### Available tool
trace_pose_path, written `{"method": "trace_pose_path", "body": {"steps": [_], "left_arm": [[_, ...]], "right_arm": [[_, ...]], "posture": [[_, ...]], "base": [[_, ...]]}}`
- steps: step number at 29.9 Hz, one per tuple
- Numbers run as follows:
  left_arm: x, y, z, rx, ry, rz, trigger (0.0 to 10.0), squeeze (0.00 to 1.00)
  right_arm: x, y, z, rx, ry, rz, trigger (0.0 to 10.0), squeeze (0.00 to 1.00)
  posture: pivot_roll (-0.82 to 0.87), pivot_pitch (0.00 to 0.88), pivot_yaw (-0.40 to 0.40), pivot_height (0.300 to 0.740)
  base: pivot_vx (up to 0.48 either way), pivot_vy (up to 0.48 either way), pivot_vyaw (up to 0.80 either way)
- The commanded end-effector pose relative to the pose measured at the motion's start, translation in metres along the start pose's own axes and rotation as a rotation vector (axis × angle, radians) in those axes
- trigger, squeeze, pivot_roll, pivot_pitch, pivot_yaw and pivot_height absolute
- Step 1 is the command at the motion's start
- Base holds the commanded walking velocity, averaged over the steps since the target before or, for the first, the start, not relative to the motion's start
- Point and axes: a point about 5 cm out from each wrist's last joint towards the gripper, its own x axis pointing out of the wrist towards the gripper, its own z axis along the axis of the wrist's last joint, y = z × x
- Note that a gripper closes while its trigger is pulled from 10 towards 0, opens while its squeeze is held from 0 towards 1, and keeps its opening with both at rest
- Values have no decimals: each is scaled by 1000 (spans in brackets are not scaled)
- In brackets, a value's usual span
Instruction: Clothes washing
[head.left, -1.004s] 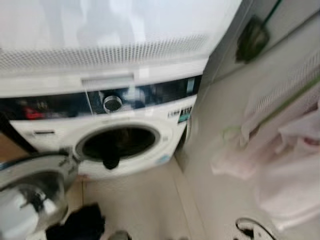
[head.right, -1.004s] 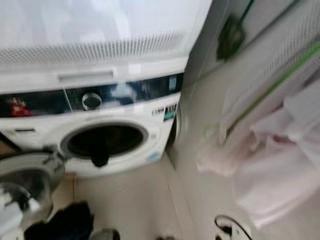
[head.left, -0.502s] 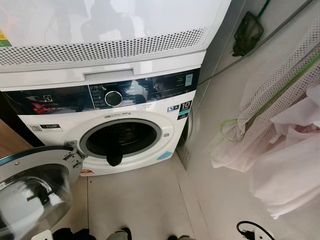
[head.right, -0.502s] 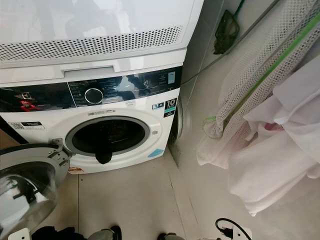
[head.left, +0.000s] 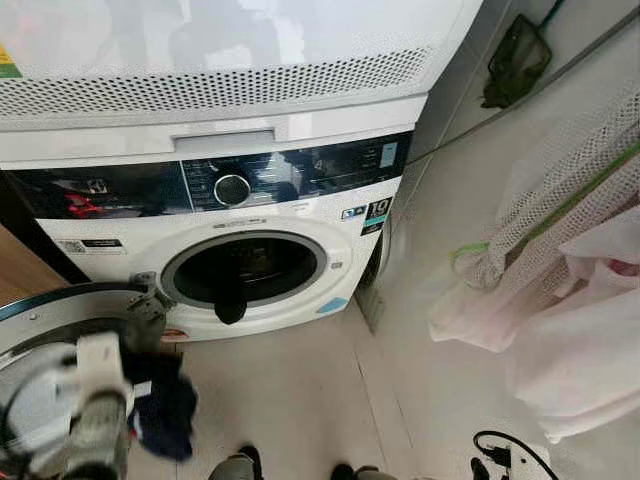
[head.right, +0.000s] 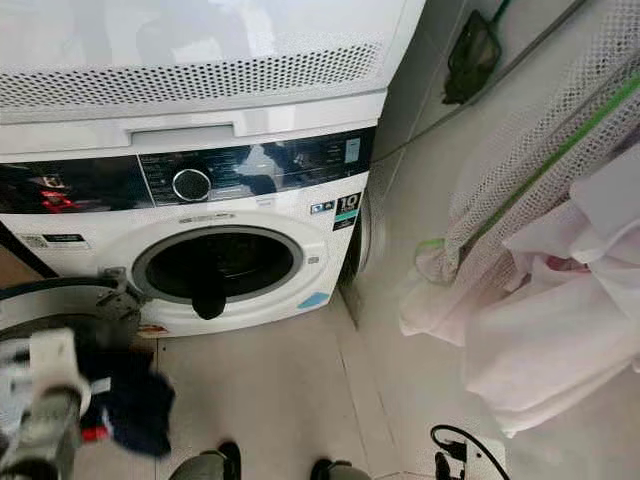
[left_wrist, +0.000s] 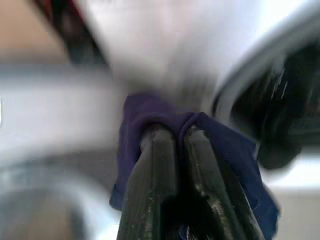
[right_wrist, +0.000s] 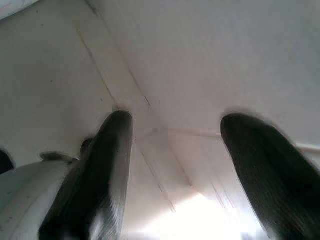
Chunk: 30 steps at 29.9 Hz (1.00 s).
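A white front-loading washing machine (head.left: 300, 215) stands ahead with its round drum opening (head.left: 245, 268) uncovered. A dark garment (head.left: 229, 308) hangs over the opening's lower rim. The machine's glass door (head.left: 55, 315) is swung open to the left. At lower left my left arm is raised in front of that door, blurred, with a dark blue garment (head.left: 165, 410) hanging from it. In the left wrist view my left gripper (left_wrist: 175, 132) is shut on this dark blue cloth (left_wrist: 145, 112). My right gripper (right_wrist: 175, 125) is open above pale floor tiles, with nothing between its fingers.
A second white appliance (head.left: 220, 60) sits stacked on the washer. On the right wall hang a mesh bag (head.left: 560, 190) and pale pink laundry (head.left: 570, 350). My right gripper, with its black cable, shows at lower right. Bare tiled floor (head.left: 290, 390) lies before the washer.
My left arm has come up into view at lower left, holding the dark blue garment in front of the open door. The camera has shifted slightly.
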Motion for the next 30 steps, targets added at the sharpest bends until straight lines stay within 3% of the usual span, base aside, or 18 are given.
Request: {"method": "trace_pose_path", "body": {"steps": [1,2,5,8,12,14,16,18,19,27,30], "left_arm": [[-4,-10,3,15,-42,-23,10000,0],[-4,-21,17,25,-117,-64,10000,0],[-5,-30,27,50,-172,-111,10000,0],[-6,-52,53,46,-266,-214,10000,0],[-8,-65,63,20,-279,-284,10000,0],[-12,-80,75,10,-301,-373,10000,0],[-12,-84,77,8,-305,-394,10000,0],[-15,-99,88,-6,-329,-457,10000,0],[-15,-99,88,-6,-329,-457,10000,0],[-23,-126,110,-65,-342,-558,10000,0],[-26,-132,115,-70,-349,-577,10000,0]], "right_arm": [[9,-9,46,-7,-174,13,10000,0],[11,-8,72,-15,-270,76,10000,0],[10,-7,79,-17,-302,122,10000,0],[5,5,94,-83,-366,281,10000,0],[0,11,104,-79,-411,348,10000,0],[-7,21,111,-124,-411,466,10000,0],[-9,24,112,-135,-408,497,10000,0],[-21,40,114,-167,-380,659,10000,0],[-21,40,114,-167,-380,659,10000,0],[-71,77,118,-300,-282,1045,10000,0],[-78,85,122,-328,-283,1084,10000,0]], "posture": [[104,250,-86,740],[101,251,-84,740],[97,250,-81,740],[91,243,-76,740],[88,237,-75,740],[87,229,-72,740],[87,229,-72,740],[85,225,-73,740],[85,225,-73,740],[86,212,-78,740],[87,216,-78,740]], "base": [[0,0,0],[0,0,0],[0,0,0],[0,0,0],[0,0,0],[0,0,0],[0,0,0],[0,0,0],[0,0,0],[0,0,0],[0,0,0]]}}
